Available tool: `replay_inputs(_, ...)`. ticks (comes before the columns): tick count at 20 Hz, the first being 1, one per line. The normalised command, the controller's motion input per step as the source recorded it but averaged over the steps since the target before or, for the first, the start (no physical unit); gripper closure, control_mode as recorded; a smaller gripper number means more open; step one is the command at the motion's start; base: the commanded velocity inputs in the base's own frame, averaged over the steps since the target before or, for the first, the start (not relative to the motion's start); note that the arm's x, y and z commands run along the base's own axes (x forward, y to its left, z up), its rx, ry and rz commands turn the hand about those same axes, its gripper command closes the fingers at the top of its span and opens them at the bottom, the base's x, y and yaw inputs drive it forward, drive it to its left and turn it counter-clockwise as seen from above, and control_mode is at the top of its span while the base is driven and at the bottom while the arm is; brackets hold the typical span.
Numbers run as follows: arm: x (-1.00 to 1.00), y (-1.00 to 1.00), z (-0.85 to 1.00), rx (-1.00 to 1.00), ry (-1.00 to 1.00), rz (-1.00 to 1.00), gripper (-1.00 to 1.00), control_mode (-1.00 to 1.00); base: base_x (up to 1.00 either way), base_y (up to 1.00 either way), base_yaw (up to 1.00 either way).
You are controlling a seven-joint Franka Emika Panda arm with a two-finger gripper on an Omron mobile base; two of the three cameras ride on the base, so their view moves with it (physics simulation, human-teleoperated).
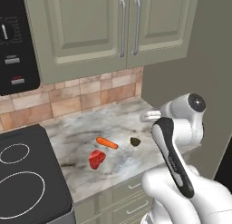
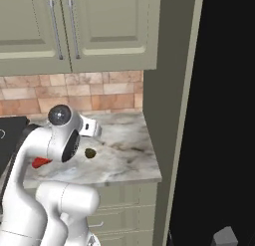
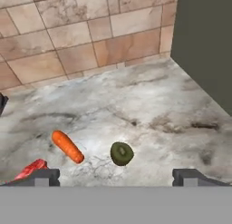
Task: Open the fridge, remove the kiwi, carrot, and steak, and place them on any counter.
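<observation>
On the marbled counter lie three items. The orange carrot is in the middle, the red steak is just in front of it to the left, and the dark olive kiwi is to the right. In the hand view the carrot, the kiwi and a corner of the steak lie just beyond my gripper, which is open and holds nothing, hovering over the counter's front part. The kiwi and the steak peek out beside my arm. The fridge is the black mass on the right.
A black stovetop borders the counter on the left, with a black microwave above it. Sage upper cabinets hang over the tiled backsplash. A tall grey-green side panel walls off the counter's right end.
</observation>
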Motion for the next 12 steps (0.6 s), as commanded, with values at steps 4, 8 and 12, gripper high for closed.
replay_inputs(4, -0.54, -0.26, 1.0, 0.07, -0.12, -0.03, -1.0, -1.0, 0.0, 0.0, 0.0)
replay_inputs(8, -0.5, -0.26, 1.0, 0.08, -0.06, -0.04, -1.0, -1.0, 0.0, 0.0, 0.0)
replay_inputs(12, -0.51, -0.26, 1.0, 0.08, 0.0, -0.03, -1.0, -1.0, 0.0, 0.0, 0.0)
